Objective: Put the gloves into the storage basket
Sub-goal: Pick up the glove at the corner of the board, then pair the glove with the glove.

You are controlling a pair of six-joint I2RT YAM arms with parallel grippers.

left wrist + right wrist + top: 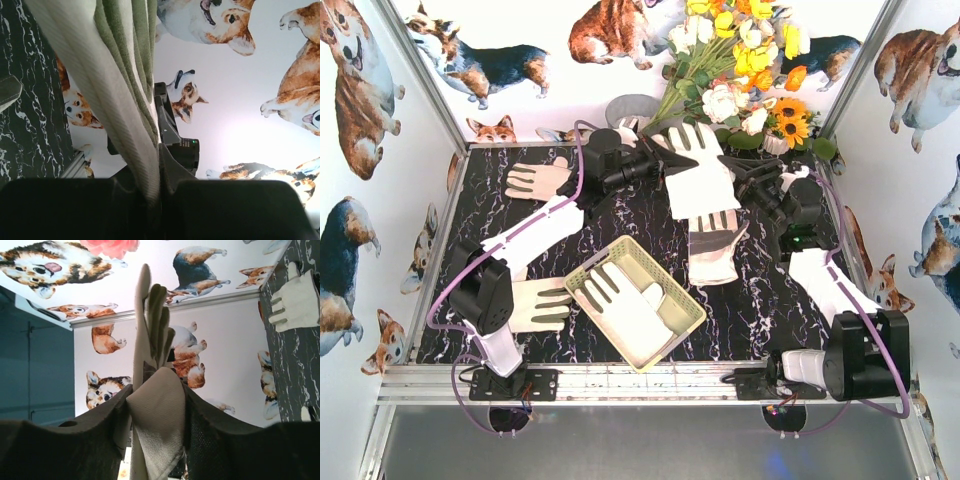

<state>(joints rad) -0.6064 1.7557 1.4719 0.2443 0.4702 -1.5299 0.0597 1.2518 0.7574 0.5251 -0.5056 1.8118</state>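
Observation:
A cream-white glove (702, 172) with dark grey strips hangs above the back of the table, stretched between both arms. My left gripper (663, 166) is shut on one edge of it; in the left wrist view the fabric (125, 110) runs down into the pinch of that gripper (155, 186). My right gripper (748, 186) is closing on a fold of the same glove (150, 325), bunched between the pads (156, 390). The pale yellow-green storage basket (692, 302) sits at front centre with one glove (628, 305) in it. Other gloves lie at back left (535, 180), front left (542, 304) and centre right (716, 246).
A bouquet of artificial flowers (745, 60) and a grey bucket (630, 106) stand at the back wall. Corgi-printed walls close in the table on three sides. An aluminium rail (640, 382) with both arm bases runs along the front edge.

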